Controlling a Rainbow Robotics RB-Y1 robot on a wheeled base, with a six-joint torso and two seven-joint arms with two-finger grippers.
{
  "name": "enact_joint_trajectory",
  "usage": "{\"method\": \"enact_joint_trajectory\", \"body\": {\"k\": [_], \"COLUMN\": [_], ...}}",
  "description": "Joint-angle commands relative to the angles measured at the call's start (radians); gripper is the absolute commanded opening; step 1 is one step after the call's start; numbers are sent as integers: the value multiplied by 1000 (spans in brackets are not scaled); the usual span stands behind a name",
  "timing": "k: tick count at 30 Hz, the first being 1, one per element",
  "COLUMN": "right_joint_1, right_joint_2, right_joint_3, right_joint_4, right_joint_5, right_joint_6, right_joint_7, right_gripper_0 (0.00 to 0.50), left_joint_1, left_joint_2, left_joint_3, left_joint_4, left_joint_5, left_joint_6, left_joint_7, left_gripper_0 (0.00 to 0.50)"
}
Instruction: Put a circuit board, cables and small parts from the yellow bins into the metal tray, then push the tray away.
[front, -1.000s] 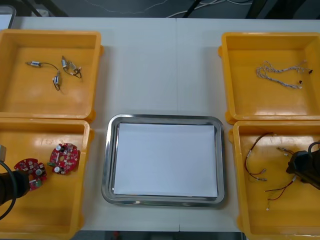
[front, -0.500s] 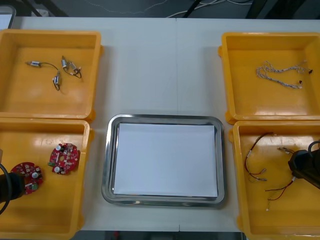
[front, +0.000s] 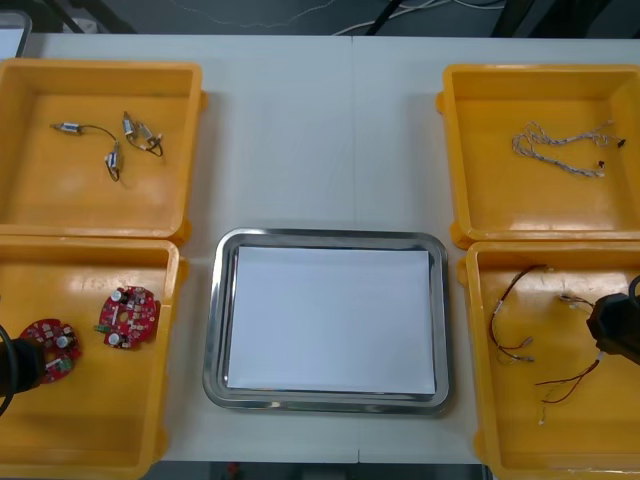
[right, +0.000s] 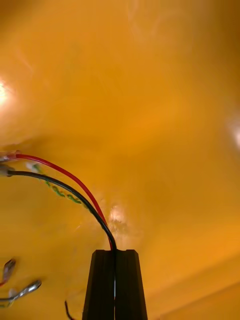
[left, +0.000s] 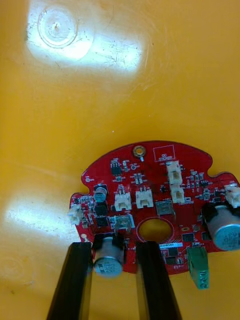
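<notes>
**Only the cable is gripped so far, not yet the board; lift and carry to the tray come next.**

On the light surface (front: 300, 150), the metal tray (front: 212, 330) sits at lower centre, white inside with nothing in it, so I judge you are at the first loading step. In the lower-left yellow bin (front: 100, 430), at the frame's left edge, your left gripper (left: 114, 252) is over a round red circuit board (front: 50, 345), its fingers (left: 77, 280) about half open and astride a silver can at the board's rim. In the lower-right yellow bin (front: 580, 430), near the right edge, your right gripper (right: 115, 252) has its fingers (right: 102, 285) almost together, pinching a red and black cable (right: 70, 184). Next, raise the cable clear of the bin walls while the left gripper grasps the board, then swing inward over the tray; watch that the cable's loose ends do not snag.
</notes>
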Motion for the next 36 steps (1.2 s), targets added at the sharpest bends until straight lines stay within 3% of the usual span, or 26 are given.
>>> {"method": "enact_joint_trajectory", "body": {"k": [1,4,10,12,17,26,36], "right_joint_1": [-16,-19,-33,-41,-45,-48,-90], "right_joint_2": [-11,-11,-17,-31,-55,-89,-111], "right_joint_3": [-78,-98,-140,-141,-141,-147,-150], "right_joint_4": [-105,-148,-251,-276,-288,-289,-300], "right_joint_5": [2,6,5,-3,-18,-43,-191], "right_joint_6": [64,104,142,142,142,142,142], "right_joint_7": [38,39,58,70,108,328,389], "right_gripper_0": [0,0,0,0,0,0,0], "left_joint_1": [-18,-24,-45,-50,-61,-38,2], "left_joint_2": [37,40,42,42,42,40,40], "left_joint_3": [33,41,91,96,73,-22,-79], "left_joint_4": [-9,-18,-130,-184,-242,-244,-156], "left_joint_5": [8,15,39,51,73,73,41], "left_joint_6": [10,27,220,289,346,232,65], "left_joint_7": [-114,-115,-98,-54,47,201,205], "left_gripper_0": [344,361,382,396,432,451,451]}}
